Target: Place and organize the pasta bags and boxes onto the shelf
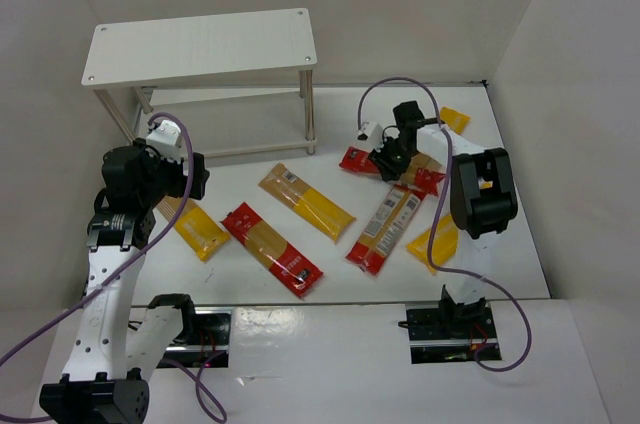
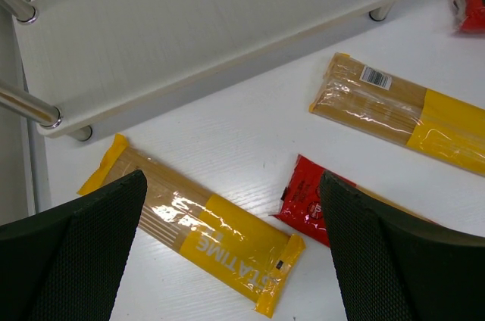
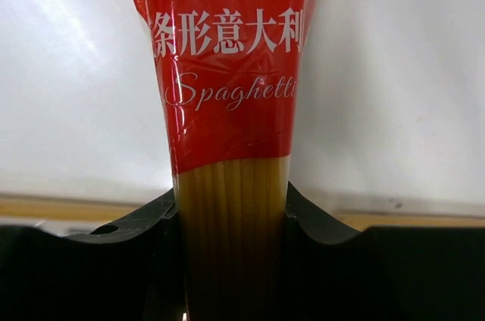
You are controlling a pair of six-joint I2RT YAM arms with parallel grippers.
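The white shelf (image 1: 200, 44) stands at the back left; its lower board (image 2: 189, 26) shows in the left wrist view. My right gripper (image 1: 392, 159) is shut on a red spaghetti pack (image 1: 357, 161), clamped between its jaws (image 3: 231, 238) at the clear window of the pack (image 3: 227, 71). My left gripper (image 1: 192, 179) is open and empty (image 2: 231, 238), hovering over a yellow pack (image 2: 204, 234), which lies in front of the shelf (image 1: 195, 229). A red pack (image 1: 272, 249) lies beside it, its end (image 2: 311, 200) near the right finger.
More packs lie on the table: a yellow one (image 1: 307, 201) in the middle, also in the left wrist view (image 2: 402, 113), a red-orange one (image 1: 385, 228), a yellow one (image 1: 435, 241) under the right arm, and a yellow one (image 1: 452, 120) at the far right. White walls enclose the table.
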